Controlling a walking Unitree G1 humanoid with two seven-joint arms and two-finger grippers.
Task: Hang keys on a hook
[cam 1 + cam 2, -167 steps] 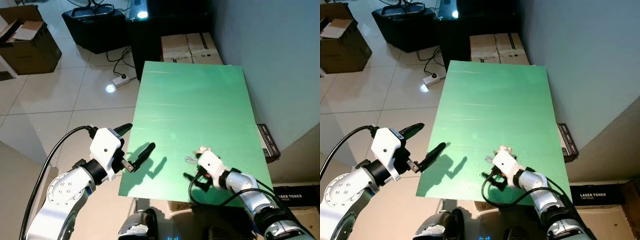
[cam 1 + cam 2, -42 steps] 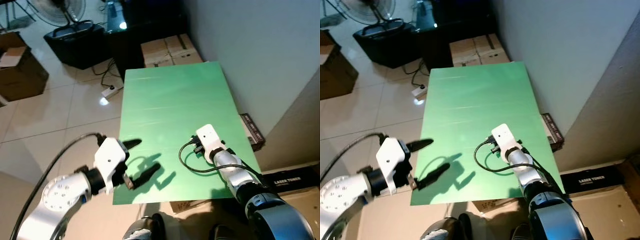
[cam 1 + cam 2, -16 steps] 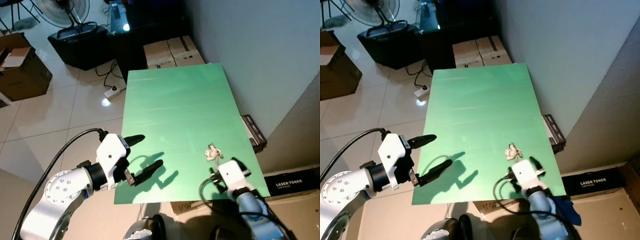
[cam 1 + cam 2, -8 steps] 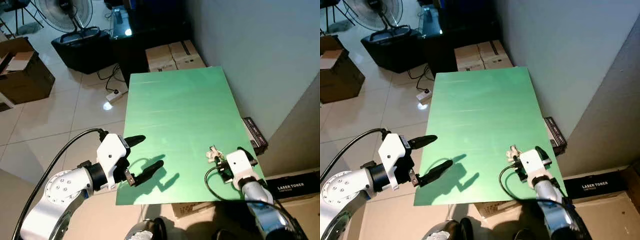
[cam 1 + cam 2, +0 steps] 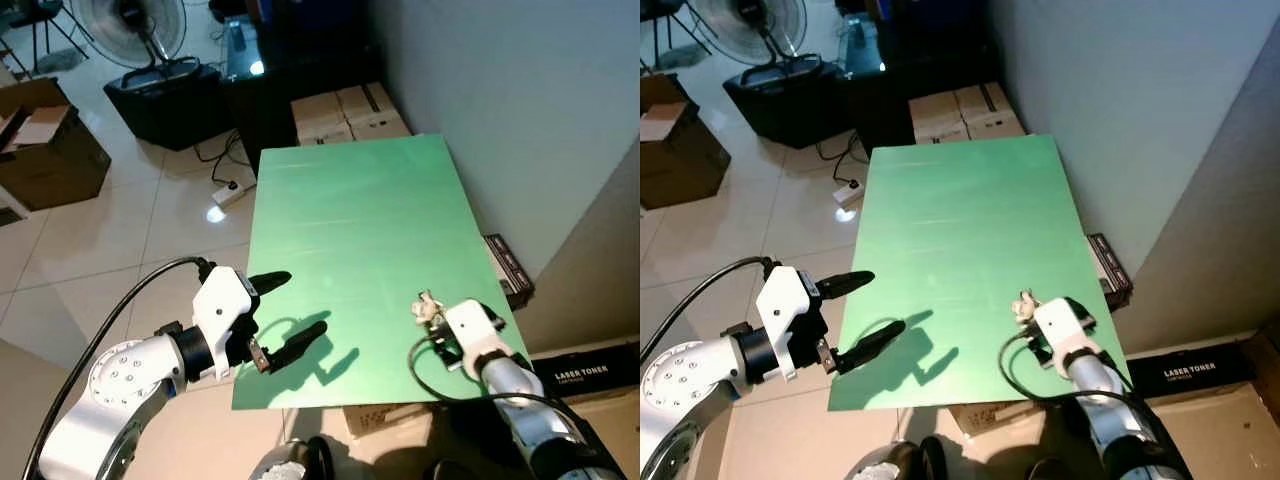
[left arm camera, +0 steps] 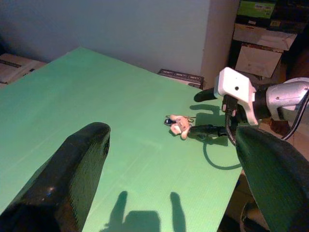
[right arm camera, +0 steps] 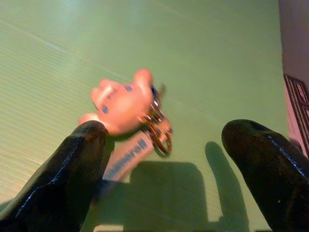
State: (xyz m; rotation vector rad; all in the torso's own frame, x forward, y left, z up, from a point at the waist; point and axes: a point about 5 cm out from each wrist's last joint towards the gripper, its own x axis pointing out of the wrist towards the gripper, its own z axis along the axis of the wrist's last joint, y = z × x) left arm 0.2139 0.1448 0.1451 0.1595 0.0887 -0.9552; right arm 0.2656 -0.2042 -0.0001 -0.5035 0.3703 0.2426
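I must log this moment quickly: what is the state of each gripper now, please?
Left gripper: open, holding nothing, over the green table's near-left edge.
Right gripper: open just short of the keys, not closed on them.

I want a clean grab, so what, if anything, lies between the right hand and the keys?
Nothing visible. The right hand is open right at the keys, which lie on the bare green table just beyond the tip of its left finger.

The keys are a small bunch with a pale pink, animal-shaped charm (image 7: 120,101), a metal split ring and a flat white tag with lettering. They're lying flat on the green corrugated board (image 5: 350,230), near its right edge.
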